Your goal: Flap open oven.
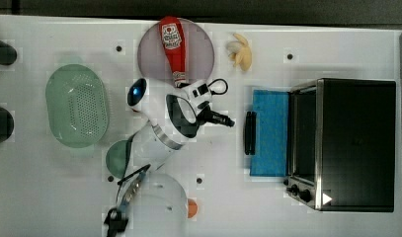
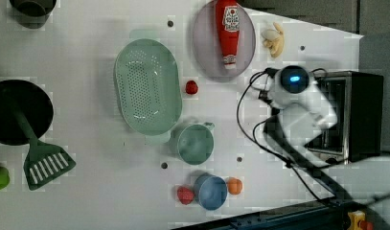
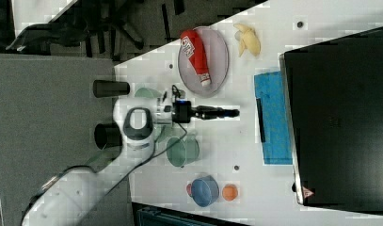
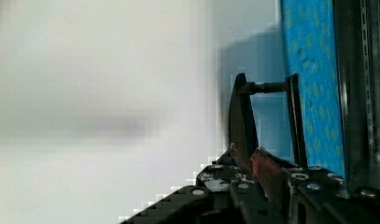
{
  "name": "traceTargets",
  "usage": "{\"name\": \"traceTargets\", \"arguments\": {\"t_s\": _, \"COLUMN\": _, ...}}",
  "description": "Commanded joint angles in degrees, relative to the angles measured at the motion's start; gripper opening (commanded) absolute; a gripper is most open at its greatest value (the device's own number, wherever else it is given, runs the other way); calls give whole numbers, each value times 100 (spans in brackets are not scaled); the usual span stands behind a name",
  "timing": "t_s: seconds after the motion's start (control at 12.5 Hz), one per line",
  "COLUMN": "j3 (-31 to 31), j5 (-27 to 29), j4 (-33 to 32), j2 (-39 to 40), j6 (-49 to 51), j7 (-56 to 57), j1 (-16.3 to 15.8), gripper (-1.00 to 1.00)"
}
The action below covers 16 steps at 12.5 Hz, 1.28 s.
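The oven stands at the top view's right, black on top with a silver front frame. Its blue-tinted glass door is partly open, slanting out above the table, with the dark bar handle along its outer edge. My gripper points at the handle from the top view's left and stops a short gap away from it. In the right view the gripper is likewise apart from the handle. In the wrist view the fingertips stand slightly apart with nothing clamped, and the handle sits just beyond them.
A ketchup bottle lies on a grey plate behind my arm, with a banana beside it. A green colander and a teal cup sit at the top view's left. A blue bowl lies near small round fruits.
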<state>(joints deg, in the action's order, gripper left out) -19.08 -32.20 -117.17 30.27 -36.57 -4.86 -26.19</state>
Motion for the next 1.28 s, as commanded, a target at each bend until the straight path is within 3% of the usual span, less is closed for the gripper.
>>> {"name": "traceTargets", "arguments": {"t_s": 0.08, "j3": -126, "j5": 541, "j4": 181, "j2": -878, "j6": -78, "j7": -18, "j1": 79, "gripper": -65}}
{"name": "traceTargets", "arguments": {"t_s": 0.4, "j3": -451, "j5": 1560, "j4": 191, "j2": -1825, "j6": 249, "j7": -18, "j1": 130, "gripper": -65}}
{"name": "traceTargets", "arguments": {"t_s": 0.8, "j3": -557, "j5": 2001, "j4": 200, "j2": -2917, "j6": 755, "j7": -48, "j1": 131, "gripper": -65}}
{"name": "traceTargets", "arguments": {"t_s": 1.12, "j3": -557, "j5": 2834, "j4": 219, "j2": -3597, "j6": 1627, "j7": -123, "j1": 132, "gripper": -65}}
{"name": "traceTargets", "arguments": {"t_s": 1.28, "j3": -542, "j5": 2864, "j4": 228, "j2": -3933, "j6": 1722, "j7": -123, "j1": 130, "gripper": -65}}
